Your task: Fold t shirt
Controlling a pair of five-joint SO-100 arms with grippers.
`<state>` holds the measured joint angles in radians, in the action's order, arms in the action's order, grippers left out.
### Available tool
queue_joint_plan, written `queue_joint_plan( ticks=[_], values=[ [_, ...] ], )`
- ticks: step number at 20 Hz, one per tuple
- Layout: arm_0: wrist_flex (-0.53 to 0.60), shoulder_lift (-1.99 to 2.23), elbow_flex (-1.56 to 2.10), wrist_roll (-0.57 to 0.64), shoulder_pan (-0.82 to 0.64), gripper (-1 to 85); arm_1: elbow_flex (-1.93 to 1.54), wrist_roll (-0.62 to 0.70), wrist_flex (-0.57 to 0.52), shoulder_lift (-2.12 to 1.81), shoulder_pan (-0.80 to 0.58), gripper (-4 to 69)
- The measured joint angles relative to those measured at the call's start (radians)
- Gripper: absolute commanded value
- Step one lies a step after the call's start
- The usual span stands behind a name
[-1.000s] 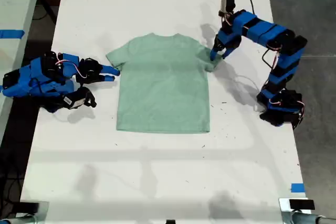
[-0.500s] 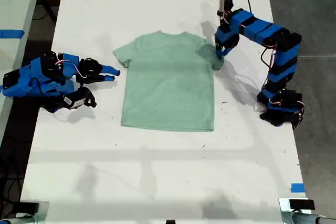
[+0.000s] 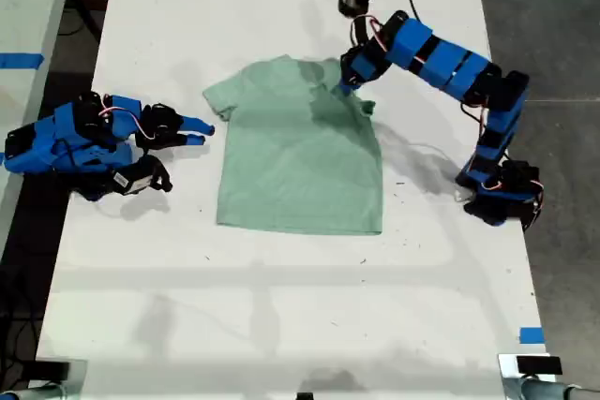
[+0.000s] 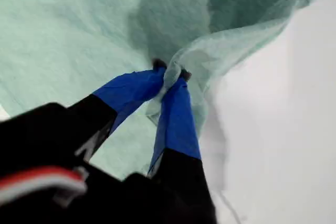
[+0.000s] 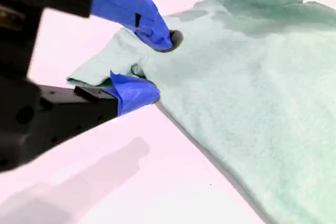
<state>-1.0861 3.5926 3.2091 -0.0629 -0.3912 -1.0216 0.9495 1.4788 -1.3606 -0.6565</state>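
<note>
First wrist view: my first gripper (image 4: 170,74) pinches the t shirt (image 3: 300,152) sleeve; carry it toward 9 o'clock, low. My second gripper (image 5: 152,66) is part open.

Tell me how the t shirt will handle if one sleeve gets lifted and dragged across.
Probably floppy: the t shirt already bunches and drapes where my first pincer pinches its sleeve. Likely light, since only thin folds hang there. The rest may slide on the smooth white table rather than stay put.

Bright, even overhead light; soft shadows; motion-blurred, overexposed wrist views.
</note>
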Motion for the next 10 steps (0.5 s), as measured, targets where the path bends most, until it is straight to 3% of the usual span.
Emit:
queue_joint_plan(
  ticks=[6, 7, 8, 9, 10],
  values=[
    [0.0, 0.0, 0.0, 0.0, 0.0, 12.7, 0.0, -0.038, -0.235, 0.143, 0.196, -0.2],
    [0.0, 0.0, 0.0, 0.0, 0.0, 12.7, 0.0, -0.049, -0.252, 0.181, 0.206, 3.0],
    [0.0, 0.0, 0.0, 0.0, 0.0, 12.7, 0.0, -0.055, -0.264, 0.224, 0.207, 14.2],
    [0.0, 0.0, 0.0, 0.0, 0.0, 12.7, 0.0, -0.058, -0.27, 0.253, 0.207, 20.5],
    [0.0, 0.0, 0.0, 0.0, 0.0, 12.7, 0.0, -0.061, -0.273, 0.27, 0.209, 21.3]
  ],
)
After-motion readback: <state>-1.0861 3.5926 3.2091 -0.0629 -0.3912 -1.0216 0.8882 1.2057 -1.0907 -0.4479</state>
